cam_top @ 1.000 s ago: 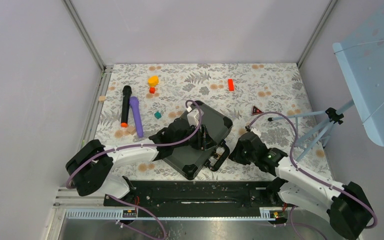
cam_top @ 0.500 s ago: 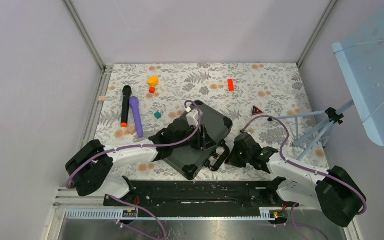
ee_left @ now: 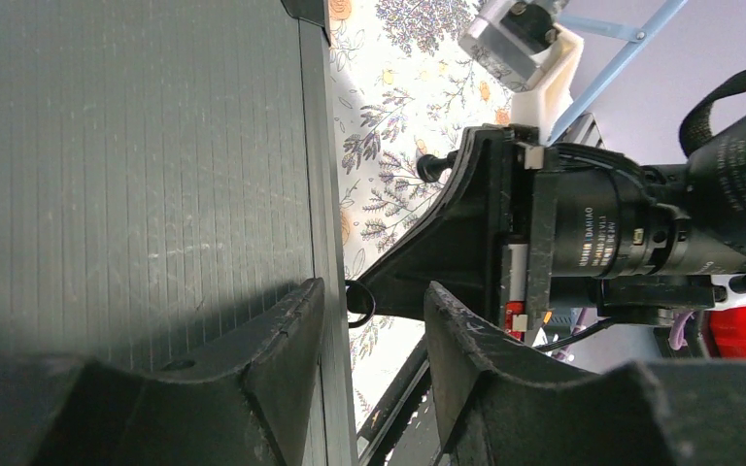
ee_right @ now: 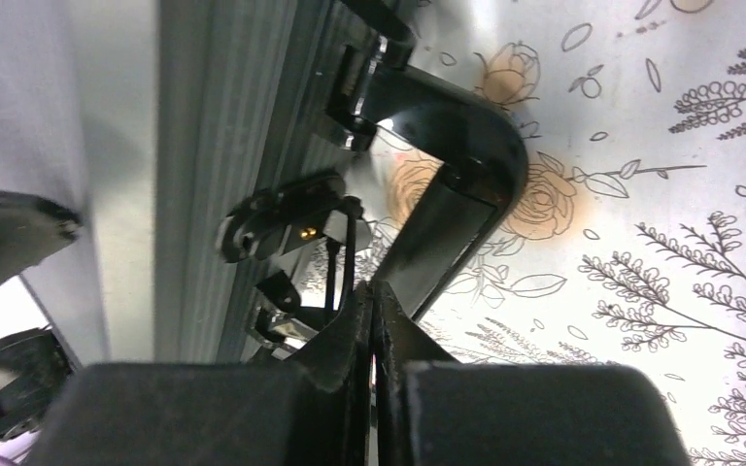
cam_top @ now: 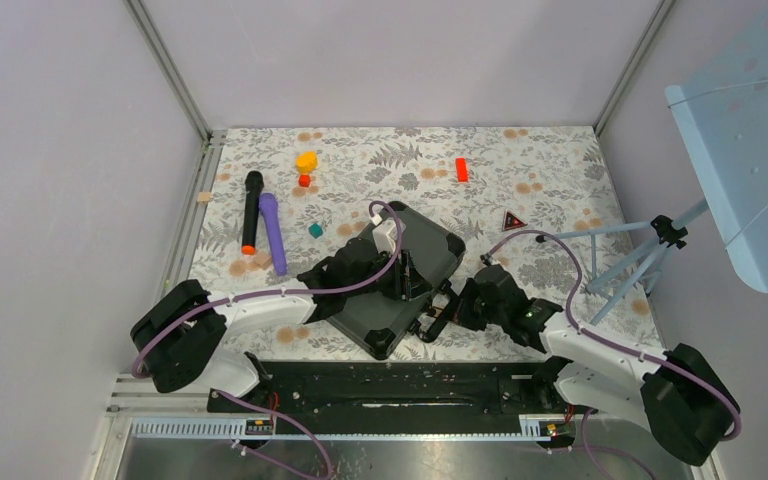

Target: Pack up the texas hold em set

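Floral tablecloth (cam_top: 560, 170) bears the closed black case (cam_top: 435, 245), left gripper (ee_left: 369, 291) half-open, empty, over its right edge, right gripper (ee_right: 371, 291) pinched shut by the handle (ee_right: 476, 165).

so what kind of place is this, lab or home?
Probably a lab robot cell: plain walls on aluminium posts, left arm and right arm bolted to a black rail at the table edge, a perforated blue panel on a tripod.

Floral table (cam_top: 560, 160): black case (cam_top: 438, 250) front-ctr; purple cyl (cam_top: 273, 232) + black cyl (cam_top: 252, 210) at left; yellow block (cam_top: 306, 160), teal block (cam_top: 315, 230), red block (cam_top: 461, 169) behind.
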Controlling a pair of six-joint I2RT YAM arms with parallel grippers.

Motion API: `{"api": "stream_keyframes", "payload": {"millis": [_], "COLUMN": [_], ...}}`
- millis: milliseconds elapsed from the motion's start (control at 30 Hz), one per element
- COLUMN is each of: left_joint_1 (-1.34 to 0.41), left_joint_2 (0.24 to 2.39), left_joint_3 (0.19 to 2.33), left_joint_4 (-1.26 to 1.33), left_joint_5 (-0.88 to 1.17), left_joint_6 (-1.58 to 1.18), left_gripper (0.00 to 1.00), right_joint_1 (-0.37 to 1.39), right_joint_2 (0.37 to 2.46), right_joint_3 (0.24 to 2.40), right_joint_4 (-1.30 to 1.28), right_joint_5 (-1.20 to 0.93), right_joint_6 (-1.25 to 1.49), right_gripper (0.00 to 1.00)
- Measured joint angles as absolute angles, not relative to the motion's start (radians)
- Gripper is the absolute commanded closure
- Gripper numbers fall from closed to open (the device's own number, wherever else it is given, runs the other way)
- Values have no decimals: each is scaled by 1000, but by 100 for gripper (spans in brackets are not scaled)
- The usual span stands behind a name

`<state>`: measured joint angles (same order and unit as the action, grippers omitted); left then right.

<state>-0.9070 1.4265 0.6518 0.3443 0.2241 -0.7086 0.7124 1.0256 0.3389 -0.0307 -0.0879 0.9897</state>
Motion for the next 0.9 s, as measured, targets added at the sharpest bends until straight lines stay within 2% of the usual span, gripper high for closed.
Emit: {"api": "stream_keyframes", "payload": {"millis": [233, 567, 900], "left_joint_1": [-907, -907, -907], "left_joint_2": [1427, 1427, 1429], "left_joint_3": [652, 653, 654], "left_joint_4": [348, 350, 350], "left_joint_5": [224, 224, 224], "left_joint_6": [-709, -709, -710], "left_gripper": [56, 56, 57], "right_joint_1": [714, 714, 713], "right_joint_2": [976, 1084, 1091], "right_joint_3": [332, 336, 385], "right_joint_4": [4, 80, 95], "right_joint_5": [-61, -44, -43], "right_joint_6": [996, 1001, 1002], "right_gripper": [100, 100, 100]}}
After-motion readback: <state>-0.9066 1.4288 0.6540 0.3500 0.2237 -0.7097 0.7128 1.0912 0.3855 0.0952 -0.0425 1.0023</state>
